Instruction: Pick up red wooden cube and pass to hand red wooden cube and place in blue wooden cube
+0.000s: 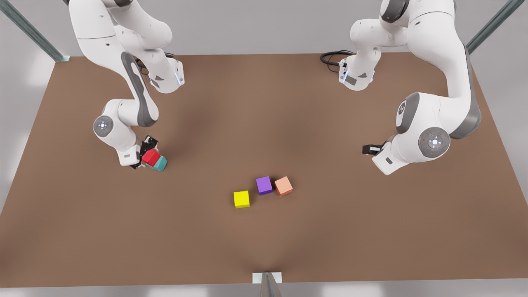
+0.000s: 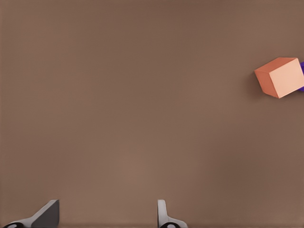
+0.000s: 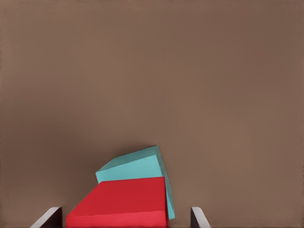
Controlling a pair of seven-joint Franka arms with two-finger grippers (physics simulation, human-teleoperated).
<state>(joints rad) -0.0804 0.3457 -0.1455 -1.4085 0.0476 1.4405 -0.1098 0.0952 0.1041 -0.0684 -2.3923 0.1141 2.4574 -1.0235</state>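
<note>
You have the brown bench point(image 1: 264, 123) under both arms. At the front view's left, your right end effector point(image 1: 145, 159) is low over the bench, its fingers point(image 3: 53, 216) on either side of the red wooden cube point(image 1: 150, 157); they are open, with a gap between them and the cube on both sides. That cube sits on top of the blue wooden cube point(image 1: 160, 163), touching it and offset from it. At the front view's right, your left end effector point(image 1: 368, 149) waits above bare bench, fingers point(image 2: 47, 213) spread and empty. Near the middle lie the purple cube point(image 1: 264, 185), the salmon-orange cube point(image 1: 284, 186) just beside it, and the yellow cube point(image 1: 241, 199).
</note>
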